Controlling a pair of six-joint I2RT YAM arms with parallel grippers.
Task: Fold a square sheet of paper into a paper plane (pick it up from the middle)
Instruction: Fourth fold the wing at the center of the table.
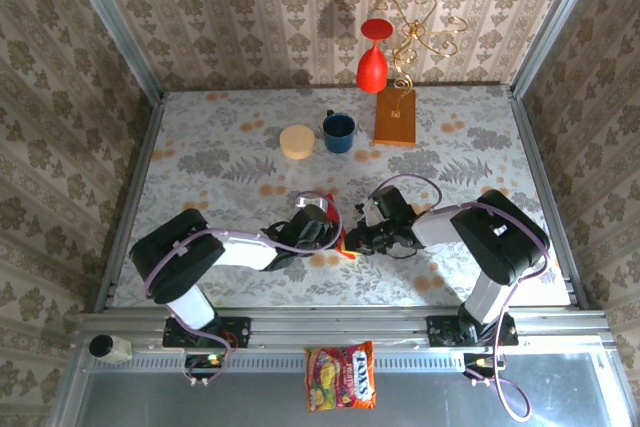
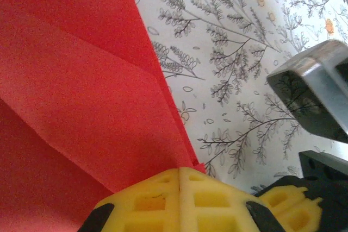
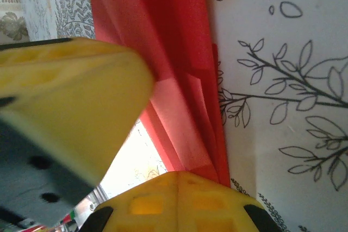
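FOX'S printed on orange sweet bag [image 1: 342, 376] at near edge, left pincer [image 2: 179, 173] and right pincer [image 3: 178, 176] both clamped on creased bright red paper [image 2: 81, 107], largely hidden from above.

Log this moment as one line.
red paper: creased, layered | left fingers: shut on it | right fingers: shut on it | table: front centre

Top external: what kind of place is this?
Probably a staged robot test booth, not a real room: patterned wallpaper panels in a metal frame, a floral-covered table, and decorative props like the red wine glass.
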